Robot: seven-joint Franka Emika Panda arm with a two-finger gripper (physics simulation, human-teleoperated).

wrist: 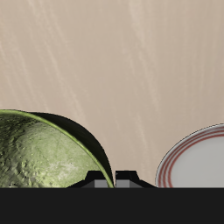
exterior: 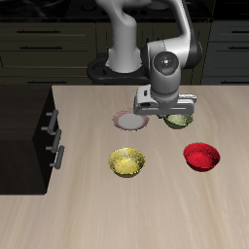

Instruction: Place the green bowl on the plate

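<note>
The green bowl point(exterior: 180, 121) is olive-green with a speckled inside. It sits just under my gripper point(exterior: 171, 114), partly hidden by it, at the back of the table. In the wrist view the bowl point(wrist: 44, 156) fills one side, and its rim runs right into my gripper point(wrist: 115, 179), whose fingers stand close together on that rim. The plate point(exterior: 126, 120), white-grey with a pinkish-brown rim, lies on the table beside the gripper, opposite the bowl. It also shows in the wrist view point(wrist: 197, 159), cut off by the frame's edge.
A yellow speckled bowl point(exterior: 126, 162) and a bright red bowl point(exterior: 201, 156) stand nearer the table's front edge. A black cabinet with drawer handles point(exterior: 29, 131) stands at one side of the table.
</note>
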